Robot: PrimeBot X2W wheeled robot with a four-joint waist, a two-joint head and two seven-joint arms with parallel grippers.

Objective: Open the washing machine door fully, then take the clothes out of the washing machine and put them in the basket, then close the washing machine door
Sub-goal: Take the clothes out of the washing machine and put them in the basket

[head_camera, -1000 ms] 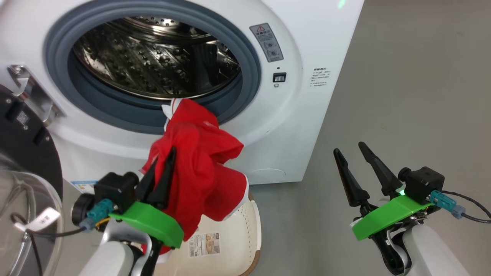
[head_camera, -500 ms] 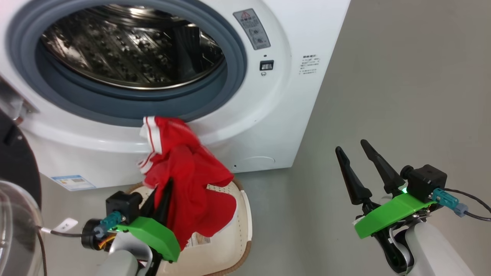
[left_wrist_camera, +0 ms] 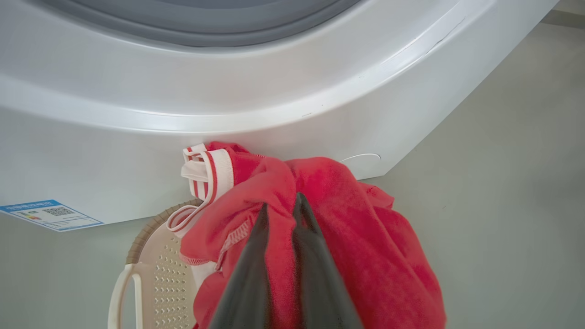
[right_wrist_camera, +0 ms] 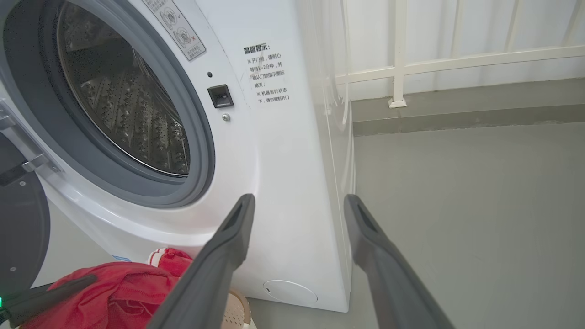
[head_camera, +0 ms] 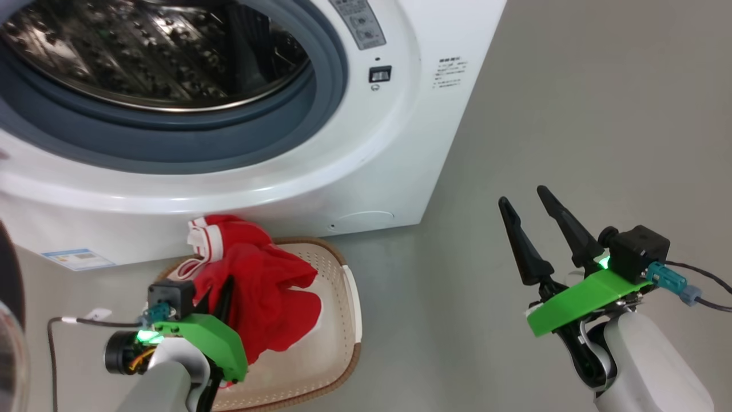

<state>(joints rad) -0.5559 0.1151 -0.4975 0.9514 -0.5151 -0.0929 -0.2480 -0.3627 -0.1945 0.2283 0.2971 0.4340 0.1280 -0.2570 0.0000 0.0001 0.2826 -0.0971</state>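
**Red clothes held over the basket, machine door open**

Head view: the left pincer (head_camera: 220, 289) is closed on the clothes (head_camera: 269, 297), a red bundle with white trim that hangs over the basket (head_camera: 329, 343). The lower folds sit down within the rim, but I cannot tell whether they touch the bottom. The basket stands on the floor (head_camera: 572, 114) just in front of the washing machine (head_camera: 372, 171), whose steel drum (head_camera: 143, 51) is uncovered. A sliver of the door (head_camera: 6, 269) shows at the left edge. The right pincer (head_camera: 521, 195) hovers well apart to the right over bare floor, spread wide and holding nothing.

Left wrist view: the two dark fingers (left_wrist_camera: 315, 256) stand narrow, with a fold of red cloth pinched between them. The striped white trim rises toward the machine's white front. A blue label (left_wrist_camera: 48, 214) sits at the machine's lower corner, and the basket's handle and perforated side show below it.

Right wrist view: the wide, empty right pincer points at the machine's front corner. The black door rim is swung open at the left. The clothes lie at the bottom left, and a white railing (right_wrist_camera: 397, 68) stands behind.
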